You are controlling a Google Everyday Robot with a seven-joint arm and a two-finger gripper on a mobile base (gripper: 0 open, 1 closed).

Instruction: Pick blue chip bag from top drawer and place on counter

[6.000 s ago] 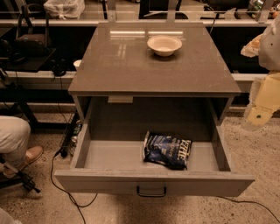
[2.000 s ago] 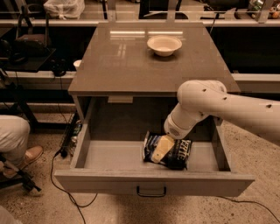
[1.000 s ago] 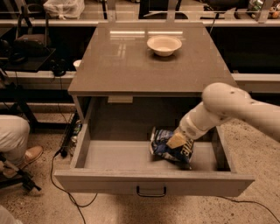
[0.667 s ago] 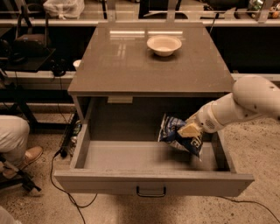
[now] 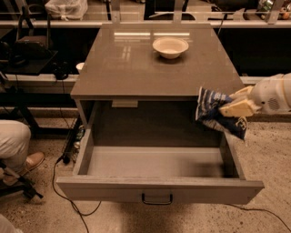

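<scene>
**Blue chip bag held in the air by the counter's right front corner**

The gripper (image 5: pixel 233 108) is at the right side of the scene, reaching in from the right on a white arm (image 5: pixel 273 93). Its cream-coloured fingers are pinched on the blue chip bag (image 5: pixel 210 105). The bag hangs tilted from the grip, with its upper end to the gripper's left and its lower end trailing below the fingers. It is lifted clear of the drawer floor and is not lying on the counter top.

Right behind the gripper's fingers, hidden by them in this view, is the right front corner of the counter (image 5: pixel 150 68). The bag's upper left edge overlaps the counter's front edge, left of that corner, in this view; whether the two touch cannot be told. Farther left and beyond the gripper, toward the back of the counter, stands a white bowl (image 5: pixel 170 47), well apart from the bag.

Below and to the left of the gripper, the top drawer (image 5: pixel 159 189) stands pulled out, with its grey floor in view. Its right wall lies beneath the hanging bag. The small dark handle (image 5: pixel 157 199) at the middle of the front panel is low and to the gripper's left.

Far to the gripper's left, at the edge of the scene, a person's leg (image 5: pixel 11 139) in pale trousers and a brown shoe (image 5: pixel 32 160) rest on the speckled floor. High and far left of the gripper, a plastic bag (image 5: pixel 66 7) sits on the shelving behind the cabinet.
</scene>
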